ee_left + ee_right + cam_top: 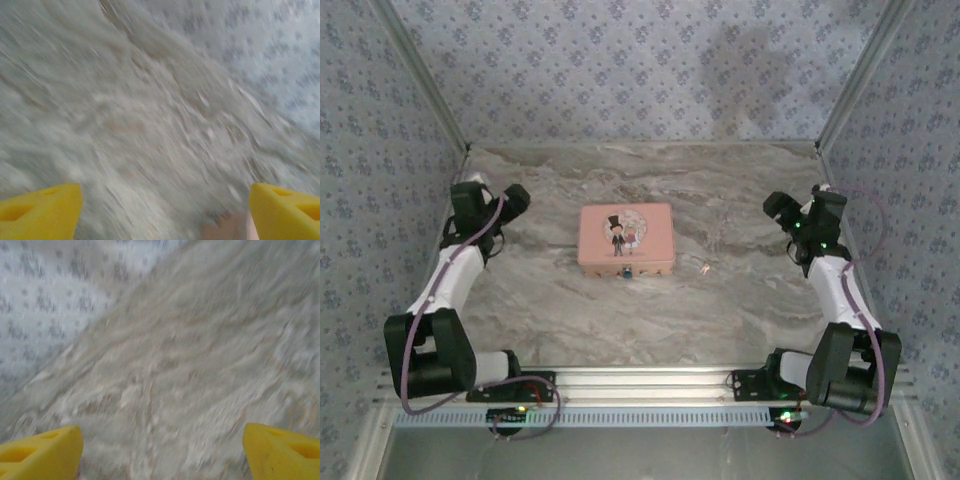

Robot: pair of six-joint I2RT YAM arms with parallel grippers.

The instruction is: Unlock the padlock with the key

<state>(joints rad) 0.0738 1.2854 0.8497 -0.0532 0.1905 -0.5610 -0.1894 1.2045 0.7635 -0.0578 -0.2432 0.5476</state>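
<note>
The left end effector (pixel 160 215) and right end effector (pixel 160 455) hover spread, empty. The tiny dark teal padlock (pixel 627 272) sits at the pink rectangular tin's (pixel 650 215) near edge, the thin pale metal key (pixel 706 268) nearby to its right. Unlocking apparently not begun.

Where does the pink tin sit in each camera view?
Top external: pink tin, centre of the marble table.
Left wrist: blurred pink patch at the bottom edge, possibly the tin.
Right wrist: marble and wallpaper beyond the yellow fingertips.
Shared landmark: the wallpaper meeting the marble.
</note>
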